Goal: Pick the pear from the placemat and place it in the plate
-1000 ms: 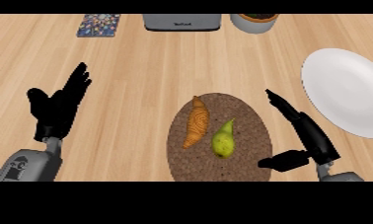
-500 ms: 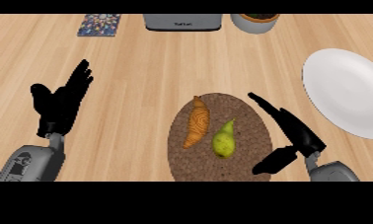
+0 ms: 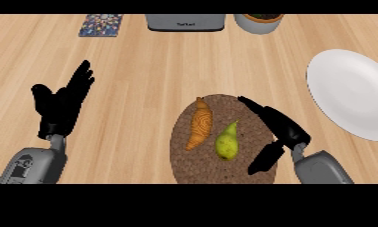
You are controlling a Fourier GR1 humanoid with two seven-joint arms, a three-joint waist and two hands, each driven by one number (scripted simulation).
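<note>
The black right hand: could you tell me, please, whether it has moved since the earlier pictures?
Yes. The black right hand has moved left, away from the round white plate and further over the round brown placemat.

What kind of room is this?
Most likely a kitchen: a wooden counter holds a pear on a round placemat, a white plate sits beside it, and a grey appliance, perhaps a toaster, stands at the back.
</note>
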